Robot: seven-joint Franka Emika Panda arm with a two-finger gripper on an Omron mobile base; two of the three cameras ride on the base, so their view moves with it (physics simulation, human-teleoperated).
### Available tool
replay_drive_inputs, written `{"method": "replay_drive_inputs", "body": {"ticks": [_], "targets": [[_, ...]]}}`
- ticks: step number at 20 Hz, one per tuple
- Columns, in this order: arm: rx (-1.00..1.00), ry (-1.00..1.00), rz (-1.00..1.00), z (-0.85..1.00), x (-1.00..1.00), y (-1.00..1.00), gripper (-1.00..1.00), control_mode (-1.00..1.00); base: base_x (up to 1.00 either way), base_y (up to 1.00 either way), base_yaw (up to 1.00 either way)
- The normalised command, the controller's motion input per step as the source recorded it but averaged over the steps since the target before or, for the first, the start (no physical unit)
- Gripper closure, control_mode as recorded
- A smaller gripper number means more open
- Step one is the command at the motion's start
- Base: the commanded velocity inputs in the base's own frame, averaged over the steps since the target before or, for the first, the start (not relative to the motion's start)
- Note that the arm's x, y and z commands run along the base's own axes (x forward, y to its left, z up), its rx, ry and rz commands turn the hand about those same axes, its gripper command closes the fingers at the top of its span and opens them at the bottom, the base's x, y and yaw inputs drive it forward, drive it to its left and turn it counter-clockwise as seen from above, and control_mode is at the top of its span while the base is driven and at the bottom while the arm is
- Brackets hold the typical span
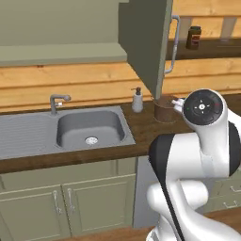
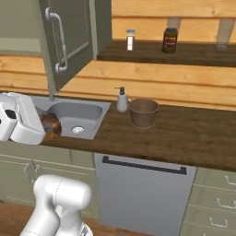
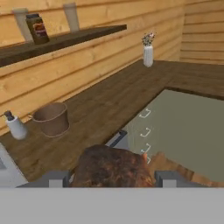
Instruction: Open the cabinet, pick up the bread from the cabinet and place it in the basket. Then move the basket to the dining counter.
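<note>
While my fingers [image 3: 111,178] grip the bread [image 3: 113,168], I see the basket [image 3: 51,119] at ten o'clock on the worktop [image 3: 109,105].

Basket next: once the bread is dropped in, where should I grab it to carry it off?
Grip the basket by its rim, coming straight down with one of the fingers inside and one outside. It stands upright and open-topped on the worktop, and its tapering sides would slip in a side grasp. Take the wall away from the soap dispenser, which stands close beside it.
</note>
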Motion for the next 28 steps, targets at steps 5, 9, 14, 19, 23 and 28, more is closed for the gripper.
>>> {"method": "replay_drive_inputs", "body": {"ticks": [5, 9, 14, 19, 23, 28], "targets": [[0.00, 0.00, 0.00, 0.00, 0.00, 0.00, 1.00, 1.00, 0.19, -1.00, 0.22], [0.00, 0.00, 0.00, 0.00, 0.00, 0.00, 1.00, 1.00, 0.39, -0.92, 0.29], [0.00, 0.00, 0.00, 0.00, 0.00, 0.00, 1.00, 1.00, 0.50, -0.61, 0.41], [0.00, 0.00, 0.00, 0.00, 0.00, 0.00, 1.00, 1.00, 0.55, -0.24, 0.31], [0.00, 0.00, 0.00, 0.00, 0.00, 0.00, 1.00, 1.00, 0.61, -0.03, 0.18], [0.00, 0.00, 0.00, 0.00, 0.00, 0.00, 1.00, 1.00, 0.27, 0.00, 0.07]]}}
